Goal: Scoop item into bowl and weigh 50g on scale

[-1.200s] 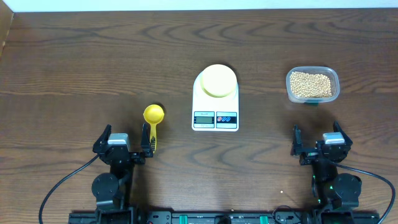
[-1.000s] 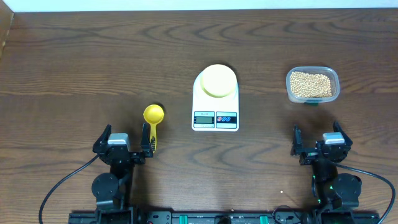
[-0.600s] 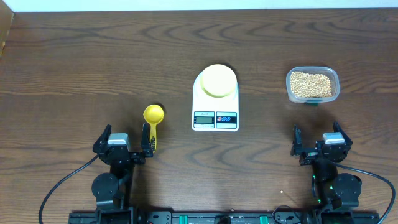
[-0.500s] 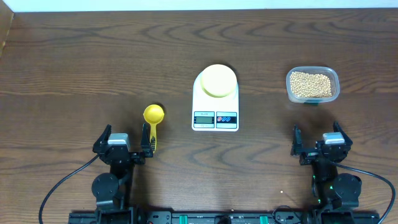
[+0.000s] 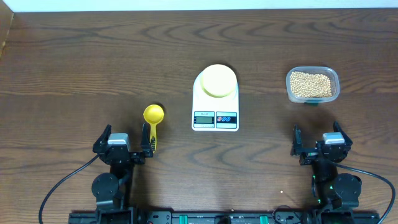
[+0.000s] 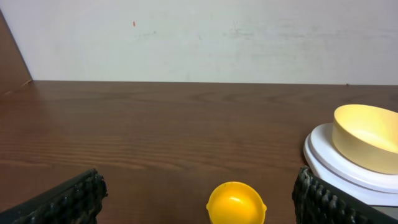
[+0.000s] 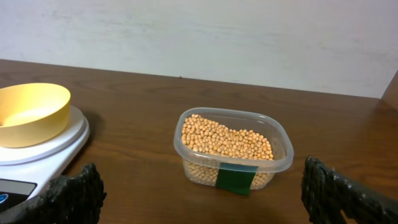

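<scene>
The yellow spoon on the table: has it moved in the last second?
No. The yellow spoon lies exactly where it did, left of the scale, with the same gap between them.

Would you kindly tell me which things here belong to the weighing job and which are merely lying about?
For the job:
- beans
- clear tub
- yellow spoon
- bowl
- scale

Lying about:
- only the arms' black cables

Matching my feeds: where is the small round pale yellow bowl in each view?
Overhead: the small round pale yellow bowl, just above centre.
Left wrist: bowl at right edge.
Right wrist: bowl at left edge.
Shared landmark: the white digital kitchen scale under it.
</scene>
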You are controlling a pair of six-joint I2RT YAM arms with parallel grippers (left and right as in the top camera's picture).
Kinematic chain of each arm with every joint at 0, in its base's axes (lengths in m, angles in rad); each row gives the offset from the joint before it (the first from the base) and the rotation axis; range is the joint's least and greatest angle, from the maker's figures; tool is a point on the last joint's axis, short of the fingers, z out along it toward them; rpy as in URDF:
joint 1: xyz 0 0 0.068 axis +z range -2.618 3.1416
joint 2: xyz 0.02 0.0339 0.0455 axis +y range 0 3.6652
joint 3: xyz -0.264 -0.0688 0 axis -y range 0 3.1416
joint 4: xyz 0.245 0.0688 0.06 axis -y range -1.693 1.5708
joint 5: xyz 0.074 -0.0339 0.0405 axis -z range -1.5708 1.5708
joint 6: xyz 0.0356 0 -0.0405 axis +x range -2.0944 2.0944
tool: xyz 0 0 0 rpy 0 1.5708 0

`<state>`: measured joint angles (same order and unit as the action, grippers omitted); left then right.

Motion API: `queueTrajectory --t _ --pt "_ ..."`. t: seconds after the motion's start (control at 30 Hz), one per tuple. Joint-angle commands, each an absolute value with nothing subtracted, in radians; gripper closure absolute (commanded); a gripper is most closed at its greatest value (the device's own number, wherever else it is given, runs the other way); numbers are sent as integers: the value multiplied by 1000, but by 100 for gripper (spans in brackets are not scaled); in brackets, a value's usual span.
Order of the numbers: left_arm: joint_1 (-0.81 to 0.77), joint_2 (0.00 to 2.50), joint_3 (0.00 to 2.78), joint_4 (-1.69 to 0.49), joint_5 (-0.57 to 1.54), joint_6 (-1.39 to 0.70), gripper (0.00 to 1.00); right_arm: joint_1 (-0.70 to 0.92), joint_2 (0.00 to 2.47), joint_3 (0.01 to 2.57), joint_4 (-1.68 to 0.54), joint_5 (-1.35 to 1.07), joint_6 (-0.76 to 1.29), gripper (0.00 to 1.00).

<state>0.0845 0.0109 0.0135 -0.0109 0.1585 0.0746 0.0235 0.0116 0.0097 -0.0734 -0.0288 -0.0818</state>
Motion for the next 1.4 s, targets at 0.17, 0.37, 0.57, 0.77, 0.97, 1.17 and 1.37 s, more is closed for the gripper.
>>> queueTrajectory --t 0.17,0.37,0.57,0.77,0.97,1.17,1.37 --pt "89 5 4 -56 191 63 2 20 9 6 -75 -21 -86 1" --pt "89 5 4 -56 191 63 2 20 9 6 -75 -21 -86 1" --pt "89 5 4 -52 194 62 2 20 9 6 -75 -21 -86 1" --pt "88 5 4 -25 211 48 2 20 9 6 -75 -21 -86 1" --pt "89 5 4 194 453 32 2 20 9 6 -75 -21 -86 1" --pt "89 5 7 357 464 33 2 20 9 6 -75 -21 -86 1" --pt "89 44 104 352 461 41 2 20 9 6 -75 -21 -86 1"
